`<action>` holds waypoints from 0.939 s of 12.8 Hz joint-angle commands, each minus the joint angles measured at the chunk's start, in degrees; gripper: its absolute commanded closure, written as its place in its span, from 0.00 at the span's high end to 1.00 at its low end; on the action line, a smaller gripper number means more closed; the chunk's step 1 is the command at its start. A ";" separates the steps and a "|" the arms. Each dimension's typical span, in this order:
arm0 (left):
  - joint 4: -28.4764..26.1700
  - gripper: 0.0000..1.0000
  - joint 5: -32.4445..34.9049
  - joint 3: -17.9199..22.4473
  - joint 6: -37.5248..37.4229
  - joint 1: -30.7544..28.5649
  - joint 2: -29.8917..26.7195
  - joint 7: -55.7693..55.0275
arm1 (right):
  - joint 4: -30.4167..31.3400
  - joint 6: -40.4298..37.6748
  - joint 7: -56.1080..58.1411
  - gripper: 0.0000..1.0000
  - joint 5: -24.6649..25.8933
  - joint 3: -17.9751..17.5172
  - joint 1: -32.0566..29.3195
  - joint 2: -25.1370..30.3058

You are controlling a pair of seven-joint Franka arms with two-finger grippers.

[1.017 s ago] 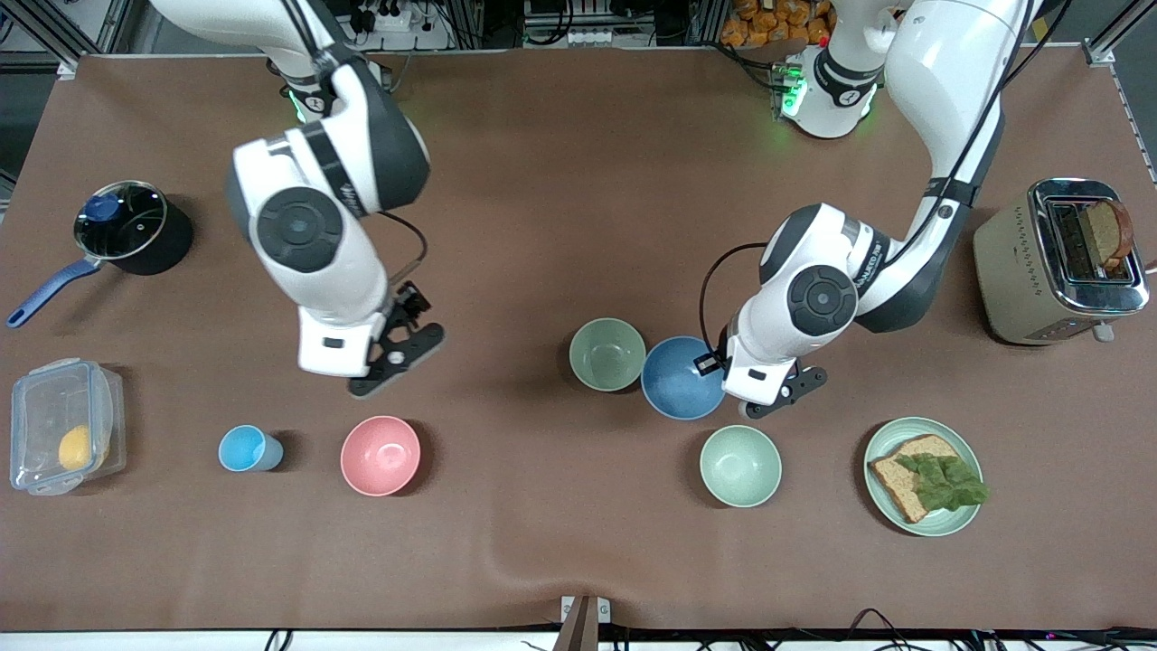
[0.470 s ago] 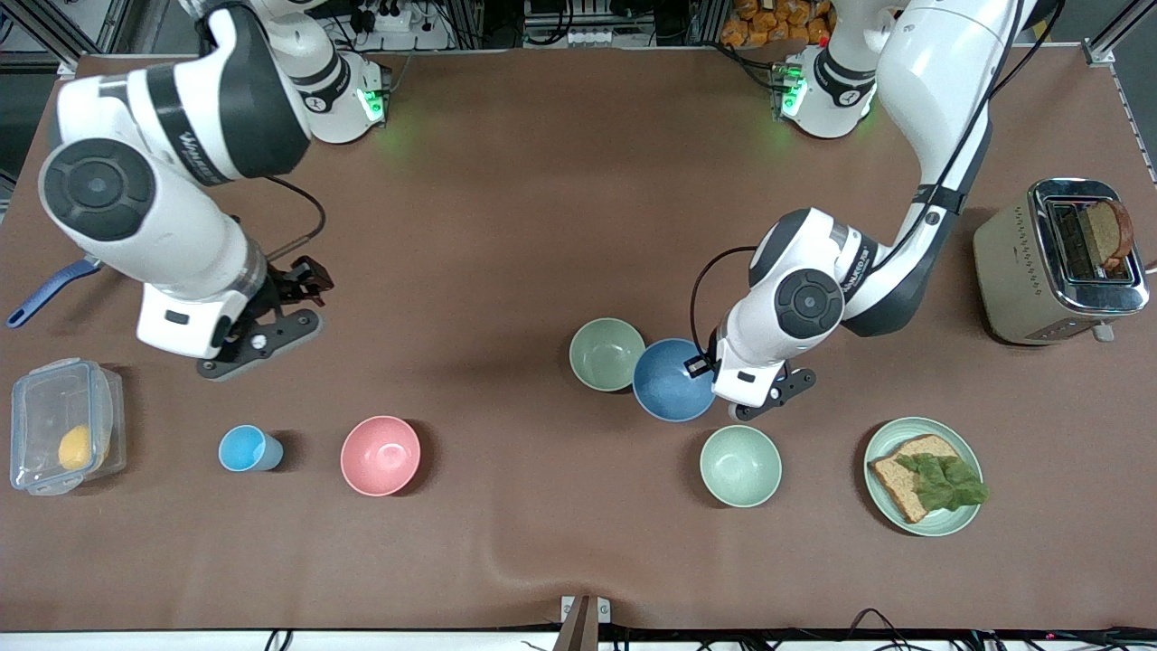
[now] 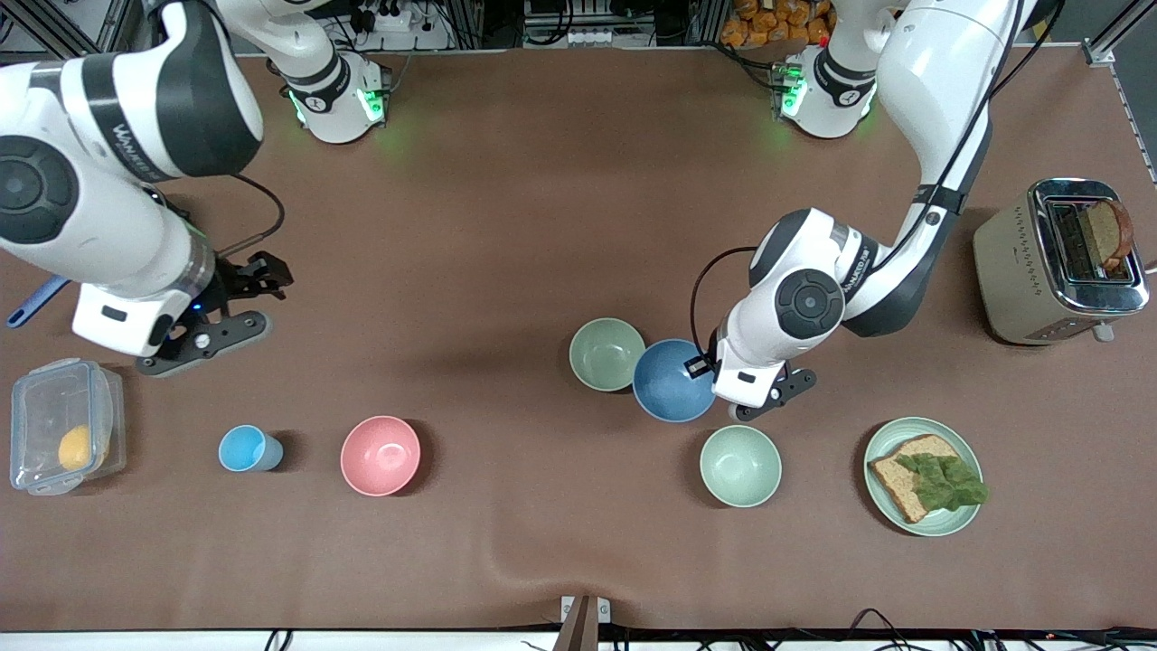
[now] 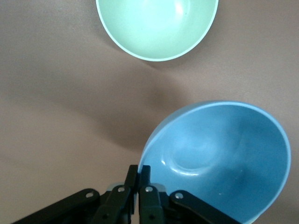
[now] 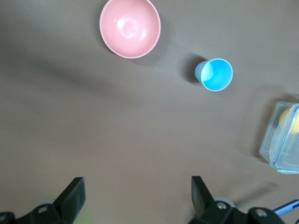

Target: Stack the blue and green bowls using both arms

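Note:
The blue bowl is held up off the table, mid-table, near the sage green bowl, which lies toward the right arm's end. My left gripper is shut on the blue bowl's rim at the side toward the left arm's end. In the left wrist view the closed fingers pinch the rim of the blue bowl, which looks tilted with shadow under it. My right gripper is open and empty over bare table near the right arm's end; it also shows in the right wrist view.
A mint-green bowl and a plate with bread and lettuce lie nearer the camera. A toaster stands at the left arm's end. A pink bowl, sky-blue cup and clear container lie toward the right arm's end.
The right arm swung from beside the pink bowl out to its own end of the table. The left gripper shifted the blue bowl slightly toward the green bowl, then held still.

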State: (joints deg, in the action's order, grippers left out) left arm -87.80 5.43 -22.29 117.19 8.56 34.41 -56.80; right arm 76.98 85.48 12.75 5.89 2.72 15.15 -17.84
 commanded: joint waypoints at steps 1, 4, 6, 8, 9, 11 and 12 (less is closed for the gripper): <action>1.14 0.00 -0.16 0.23 0.05 0.49 0.48 -1.12 | 0.54 4.14 -0.88 1.00 -1.40 -0.79 2.24 -1.57; 1.14 0.00 -0.07 0.23 0.05 0.40 0.48 -0.95 | 0.80 10.11 -0.88 1.00 -7.10 -0.70 3.84 -6.31; 1.14 0.00 -0.07 0.23 0.05 0.49 0.48 -0.95 | 0.80 15.56 -0.18 1.00 -13.51 -0.70 4.01 -10.52; 1.14 0.00 -0.07 0.31 0.05 0.49 0.57 -0.95 | 0.80 21.19 -0.79 1.00 -16.35 -0.70 6.54 -14.04; 1.14 0.00 -0.07 0.31 0.05 0.49 0.48 -0.95 | 0.80 24.43 -0.97 1.00 -16.27 -0.70 8.57 -15.80; 1.14 0.00 0.02 0.31 0.05 0.49 0.57 -0.95 | 0.80 31.29 -8.65 1.00 -16.26 -0.70 11.39 -19.67; 1.14 0.00 -0.07 0.31 0.05 0.40 0.57 -0.95 | 0.80 35.41 -13.49 1.00 -16.27 -0.70 13.23 -21.08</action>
State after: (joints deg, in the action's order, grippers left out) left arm -87.47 5.43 -22.21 117.20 8.58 34.69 -56.80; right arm 78.88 116.27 5.91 -9.32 1.70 25.88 -36.21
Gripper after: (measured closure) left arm 0.952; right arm 0.000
